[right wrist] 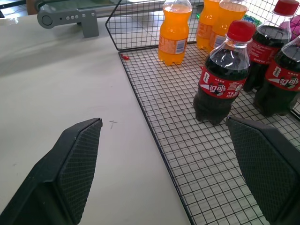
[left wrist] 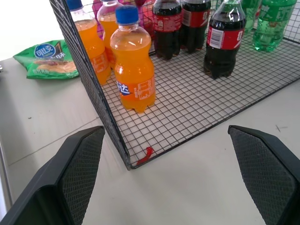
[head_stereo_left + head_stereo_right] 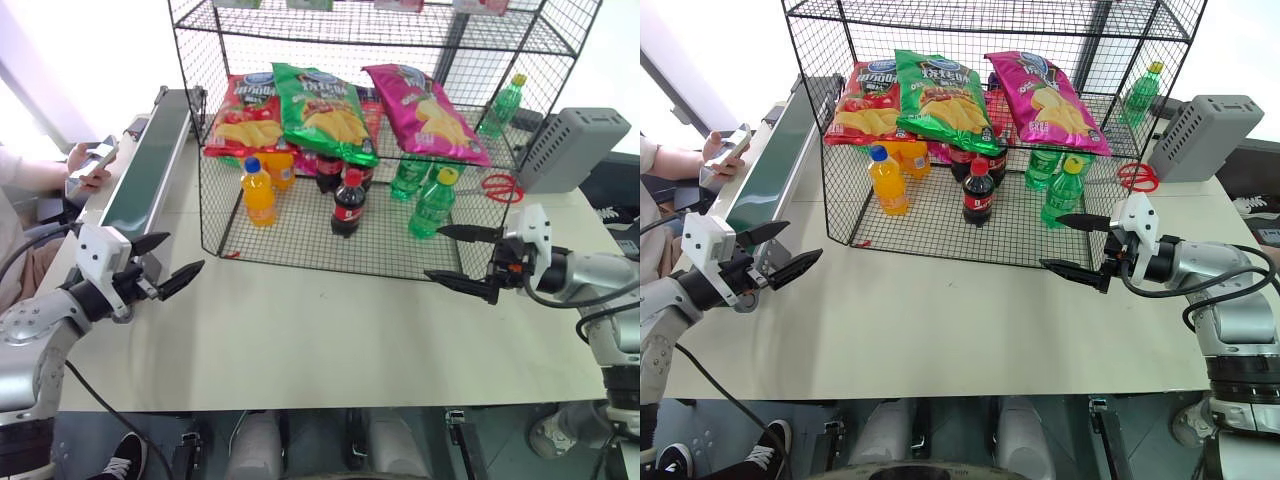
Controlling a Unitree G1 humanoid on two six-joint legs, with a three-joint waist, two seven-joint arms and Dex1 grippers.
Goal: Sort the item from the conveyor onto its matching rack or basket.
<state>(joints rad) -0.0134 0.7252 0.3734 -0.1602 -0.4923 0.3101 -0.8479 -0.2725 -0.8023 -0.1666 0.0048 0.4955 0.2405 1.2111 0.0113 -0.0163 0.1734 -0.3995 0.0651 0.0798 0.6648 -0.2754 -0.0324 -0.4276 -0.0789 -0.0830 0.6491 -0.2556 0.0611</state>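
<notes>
— What is seen on the black wire rack (image 3: 300,255) right now?

— Three chip bags are laid side by side on the middle tier: a red bag (image 3: 245,112), a green bag (image 3: 322,110), and the magenta-pink chip bag (image 3: 425,112) at the right end, face up. Bottles are stood on the bottom tier below: three orange soda bottles (image 3: 258,192) can be counted, three cola bottles (image 3: 348,203), and green soda bottles (image 3: 432,204) — at least two, with another green one (image 3: 503,105) seen at the far right behind the mesh.

— And the conveyor?

— The dark green belt (image 3: 150,165) is seen bare, to the left of the rack.

— The claws?

— Both are held spread wide with nothing between the fingers. The left gripper (image 3: 165,262) is held above the table (image 3: 330,330) near the conveyor's end; the right gripper (image 3: 462,255) is held just in front of the rack's right corner. One more small green bag (image 2: 47,60) is seen lying on the table outside the rack.
</notes>
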